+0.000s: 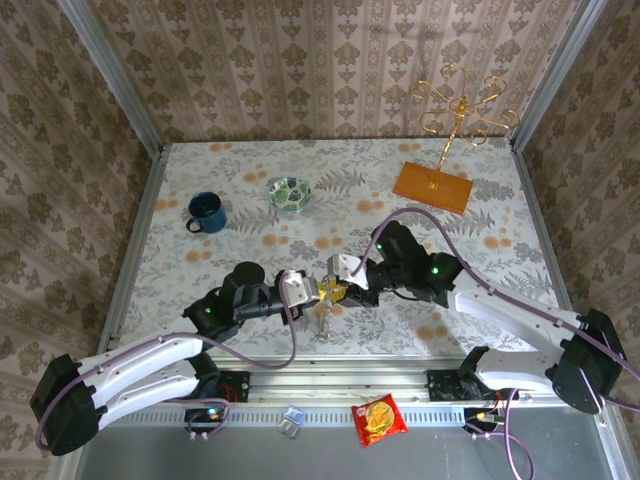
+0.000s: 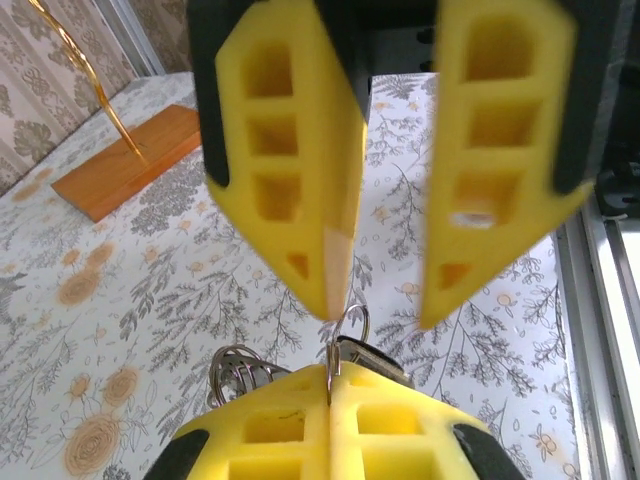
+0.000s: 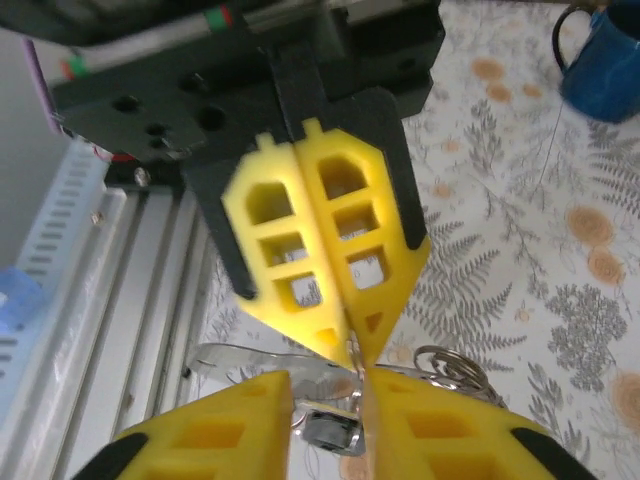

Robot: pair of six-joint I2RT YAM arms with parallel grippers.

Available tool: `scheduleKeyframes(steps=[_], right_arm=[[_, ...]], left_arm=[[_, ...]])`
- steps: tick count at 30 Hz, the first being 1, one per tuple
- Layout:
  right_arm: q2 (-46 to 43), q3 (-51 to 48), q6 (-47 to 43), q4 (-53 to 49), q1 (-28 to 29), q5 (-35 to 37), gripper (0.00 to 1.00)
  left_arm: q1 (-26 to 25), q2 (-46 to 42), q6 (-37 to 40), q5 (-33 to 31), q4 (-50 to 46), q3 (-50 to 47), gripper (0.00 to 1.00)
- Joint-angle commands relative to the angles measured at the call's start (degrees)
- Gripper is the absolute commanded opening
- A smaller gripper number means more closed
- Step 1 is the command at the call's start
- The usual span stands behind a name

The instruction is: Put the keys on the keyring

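Pinching a thin grey wire of the keyring, the left fingers were clenched in the left wrist view, while the right fingers opposite stood apart, grasping nothing. In the right wrist view, what looked like a small key hung in that gap. From above, both arms met over the near half of the tabletop, midway along it. Likely trouble: with only 1 side clamped, the key could slide off and drop, or the wire could twist.
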Motion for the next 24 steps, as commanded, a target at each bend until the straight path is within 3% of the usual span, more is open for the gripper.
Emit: scheduleKeyframes(steps=[1, 20, 24], right_arm=[[-2.3, -4.5, 5.8, 9.1, -1.1, -3.8, 0.29], [-3.5, -8.3, 6.7, 11.8, -1.3, 4.0, 0.31], [-2.2, -7.2, 5.9, 9.5, -1.4, 3.0, 0.29]], left_arm=[[0.0, -0.7, -2.3, 0.9, 9.2, -2.9, 0.0], [0.0, -0.4, -3.7, 2.4, 12.9, -4.6, 0.0], [0.0, -0.3, -3.7, 2.6, 13.3, -4.7, 0.0]])
